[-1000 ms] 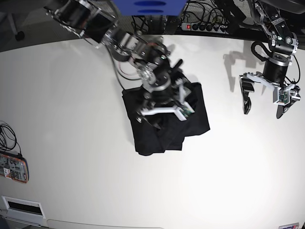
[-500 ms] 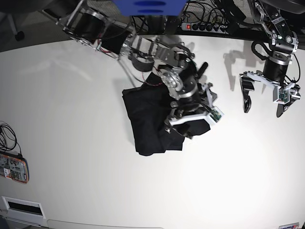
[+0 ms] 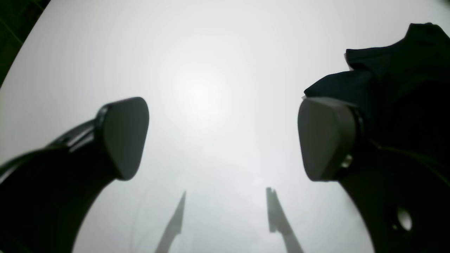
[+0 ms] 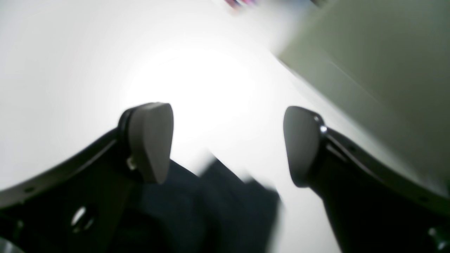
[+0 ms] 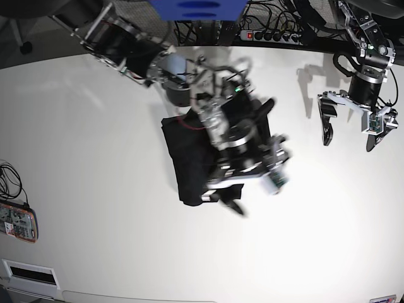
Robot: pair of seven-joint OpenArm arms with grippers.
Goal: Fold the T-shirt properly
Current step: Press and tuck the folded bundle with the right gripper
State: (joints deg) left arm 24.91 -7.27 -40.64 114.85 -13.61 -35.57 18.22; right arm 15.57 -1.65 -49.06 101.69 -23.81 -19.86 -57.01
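1. Lying near the left edge of the table [image 5: 95, 240]: a small orange-cased device [image 5: 17, 222] with a cable, well apart from the work.
2. Lying near the middle of the table, toward the far edge: the T-shirt [image 5: 188, 161], already gathered into a compact dark bundle, partly hidden under the right arm.
3. Hanging over the bundle's near right corner: the right gripper [image 5: 252, 189], motion-blurred, jaws standing fairly wide and gripping nothing; in the right wrist view, only bare table showing between the fingertips [image 4: 151, 140], with dark cloth below them.
4. Hovering near the far right corner of the table: the left gripper [image 5: 347, 129], jaws spread wide and empty, well apart from the garment; a dark edge of cloth showing at the right of the left wrist view.
5. Judging the step in hand: moving the empty right gripper high above the cloth, with tidying remaining.
6. Calling next for: moving the right gripper over to the bundle's left side, then checking the edges for squareness.
7. Differing from one second earlier: right gripper having swung from the bundle's centre toward its near right corner; left gripper staying almost in place.
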